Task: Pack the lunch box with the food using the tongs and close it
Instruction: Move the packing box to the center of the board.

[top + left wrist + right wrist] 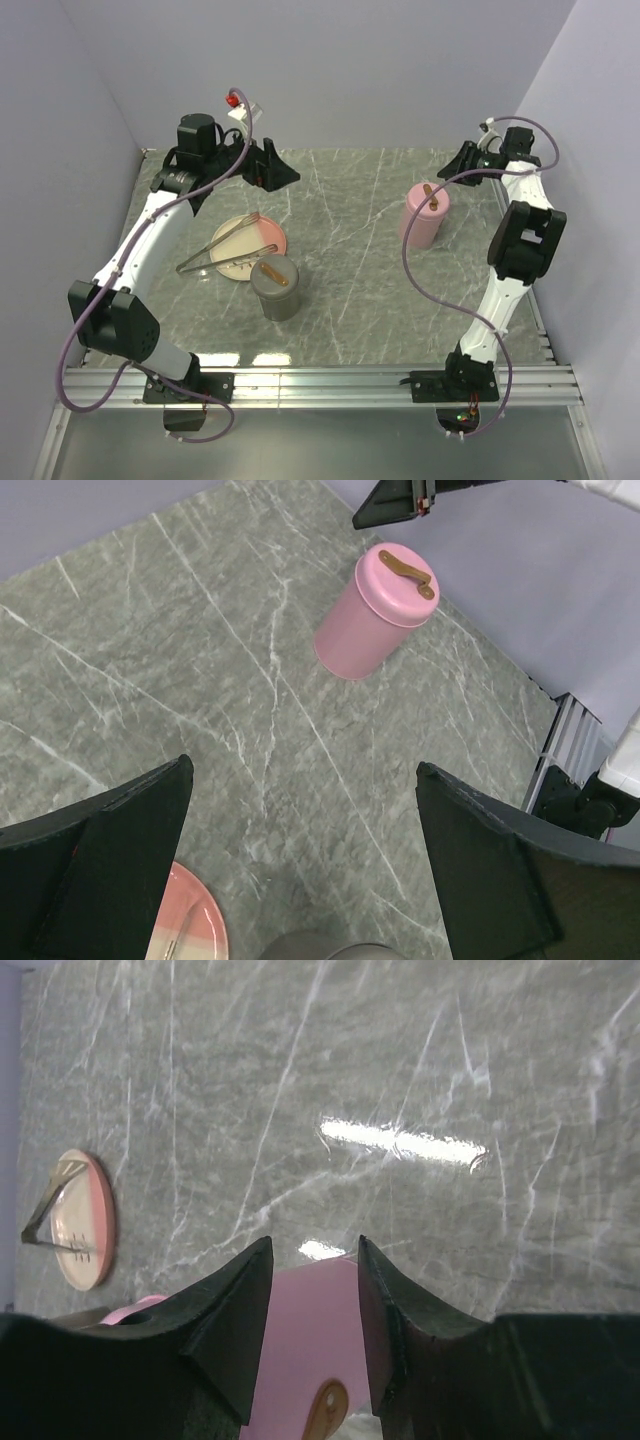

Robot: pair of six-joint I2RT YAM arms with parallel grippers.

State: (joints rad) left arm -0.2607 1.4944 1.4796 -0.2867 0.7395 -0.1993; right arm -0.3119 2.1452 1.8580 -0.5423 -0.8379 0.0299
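Note:
Long silver tongs (222, 255) lie across a pink plate (270, 238) left of centre; the plate (100, 1210) and tongs (55, 1210) also show small in the right wrist view. I see no food on the plate. A pink cylindrical lunch box (424, 218) with a brown-handled lid on it stands at the right. My right gripper (463, 160) hangs above and behind it, jaws partly open and empty (313, 1242), the pink lid (300, 1330) showing between them. My left gripper (280, 168) hovers wide open over bare table (302, 767) behind the plate.
A grey lidded canister (276, 290) with a brown handle stands right in front of the plate, close to its near edge. Walls close in the marble table at the back and on both sides. A metal rail (320, 378) runs along the near edge.

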